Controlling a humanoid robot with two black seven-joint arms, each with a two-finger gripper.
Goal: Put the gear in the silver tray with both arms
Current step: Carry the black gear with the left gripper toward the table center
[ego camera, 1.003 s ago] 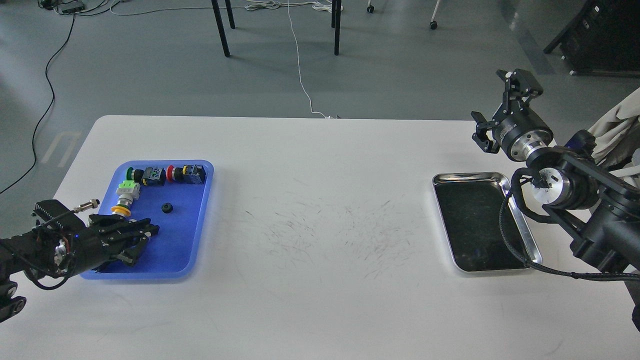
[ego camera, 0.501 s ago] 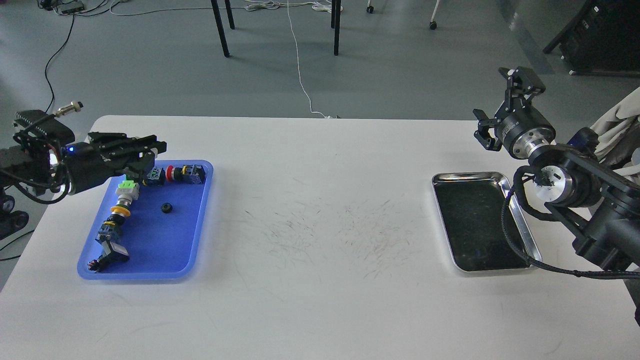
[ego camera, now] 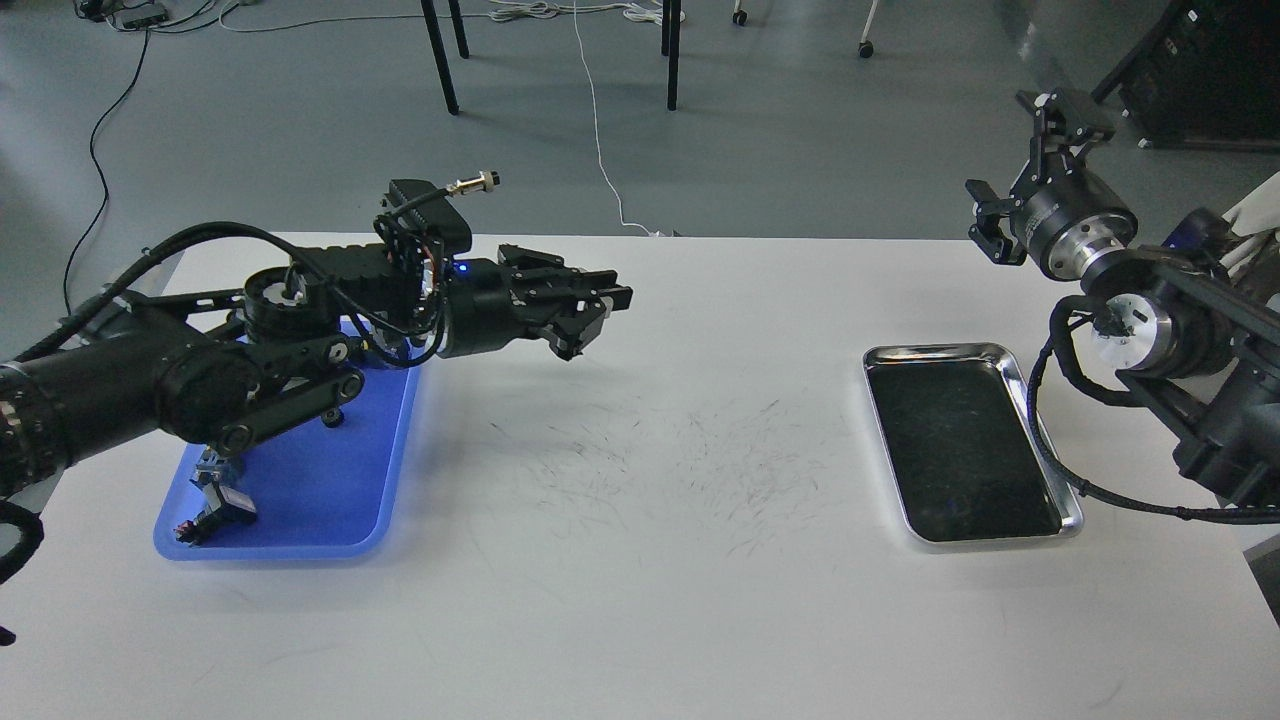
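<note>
The silver tray [ego camera: 935,352] lies empty on the right side of the white table. My left arm reaches out over the blue tray [ego camera: 300,500]. Its gripper [ego camera: 592,312] hangs above the table's middle left, far left of the silver tray. Its fingers overlap from this side, and I see nothing between them. The small black gear shows in the blue tray, just below the left arm's edge. My right gripper [ego camera: 1022,165] is raised beyond the table's far right edge, behind the silver tray, with its fingers spread wide and empty.
A black part [ego camera: 215,500] lies at the blue tray's near left corner; other parts are hidden under the arm. The right arm's cable [ego camera: 1050,460] runs along the silver tray's right rim. Chair legs and cables stand on the floor beyond the table.
My left arm has swung up and far to the right, from beside the blue tray to over the table's middle left. The right gripper has risen slightly and shifted right.
</note>
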